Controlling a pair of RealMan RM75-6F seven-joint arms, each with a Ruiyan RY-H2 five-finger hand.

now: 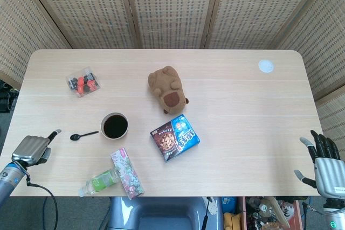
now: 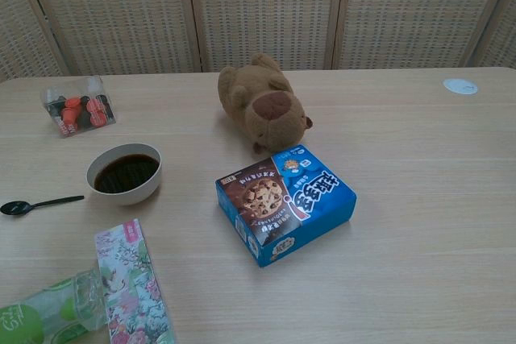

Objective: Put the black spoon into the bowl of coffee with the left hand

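- The black spoon (image 1: 83, 135) is seen lying flat on the worktop (image 1: 242, 111), just left of the bowl of coffee (image 1: 115, 125), handle toward the bowl.
- The left hand (image 1: 32, 149) is held at the worktop's left edge, near the spoon's head but apart from it; one finger is extended toward it, nothing gripped.
- The right hand (image 1: 326, 168) is kept off the worktop's right corner, fingers (image 1: 320, 145) apart, empty.

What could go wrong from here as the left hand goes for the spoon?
The black spoon lies flat on the table, so the left hand may push it instead of lifting it. Its handle tip sits close to the bowl of coffee, so a shove could knock the bowl and spill. The wrapped bottle nearby could be bumped.
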